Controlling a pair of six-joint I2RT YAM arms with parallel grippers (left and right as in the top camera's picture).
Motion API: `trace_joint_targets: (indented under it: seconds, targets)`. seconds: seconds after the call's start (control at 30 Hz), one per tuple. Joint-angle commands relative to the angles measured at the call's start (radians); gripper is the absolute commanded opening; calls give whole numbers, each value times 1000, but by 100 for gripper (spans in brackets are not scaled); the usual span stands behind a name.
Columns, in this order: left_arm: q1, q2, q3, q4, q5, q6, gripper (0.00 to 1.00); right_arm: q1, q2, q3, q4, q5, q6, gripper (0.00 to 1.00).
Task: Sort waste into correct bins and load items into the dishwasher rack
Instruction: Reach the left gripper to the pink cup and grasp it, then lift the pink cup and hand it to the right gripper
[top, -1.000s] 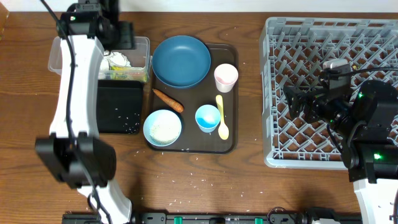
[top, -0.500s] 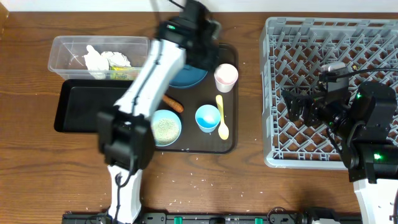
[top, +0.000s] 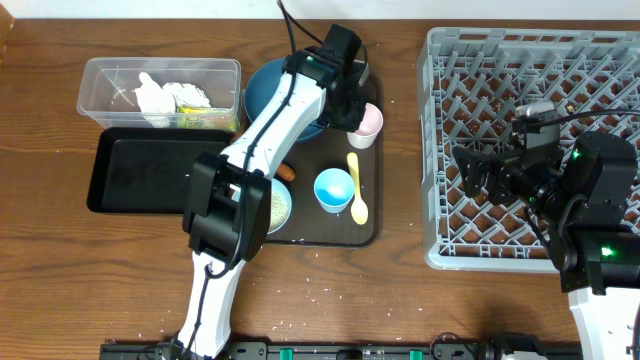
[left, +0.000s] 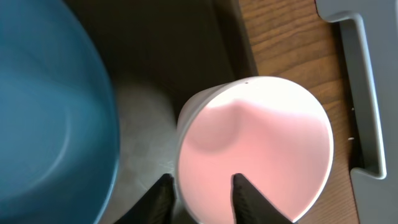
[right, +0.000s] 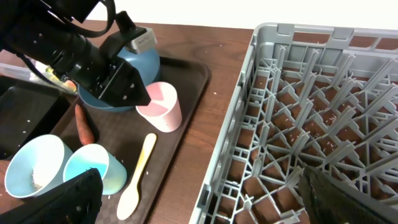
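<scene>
My left gripper is closing on the pale pink cup on the brown tray. In the left wrist view its fingers straddle the cup's left wall, one inside and one outside. The dark blue plate lies to the left, partly under my arm. The light blue cup, yellow spoon, small bowl and carrot piece are also on the tray. Tissue and wrapper lie in the clear tub. My right gripper hangs wide open over the rack.
The black tray sits in front of the clear tub. The brown serving tray lies between the bins and the rack. Loose rice grains dot the table near the front. My left arm crosses over the plate and bowl.
My left arm swung right from the clear tub, across the blue plate, to the pink cup. The black tray is uncovered. The right arm has not moved.
</scene>
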Motion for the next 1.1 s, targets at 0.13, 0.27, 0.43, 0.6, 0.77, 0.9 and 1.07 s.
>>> trace_joint_targets:
  seconds: [0.13,0.27,0.43,0.6,0.77,0.9,1.07]
  targets:
    - [-16,21,0,11,-23,-68,28,1,0,20,-5,0,7,99]
    - [-21,39,0,11,-95,-136,26,1,0,21,-13,0,6,99]
    - [-21,49,0,16,-95,-183,6,1,0,21,-16,-1,7,99]
    - [-18,32,7,23,-69,-224,6,1,0,21,-6,-1,10,98]
    - [40,-76,16,-4,87,-225,6,1,8,20,86,-14,89,96]
    - [135,-187,15,-42,355,-224,6,13,54,12,248,-159,89,88]
    - [235,-249,15,-88,666,-186,6,55,161,11,433,-392,89,78]
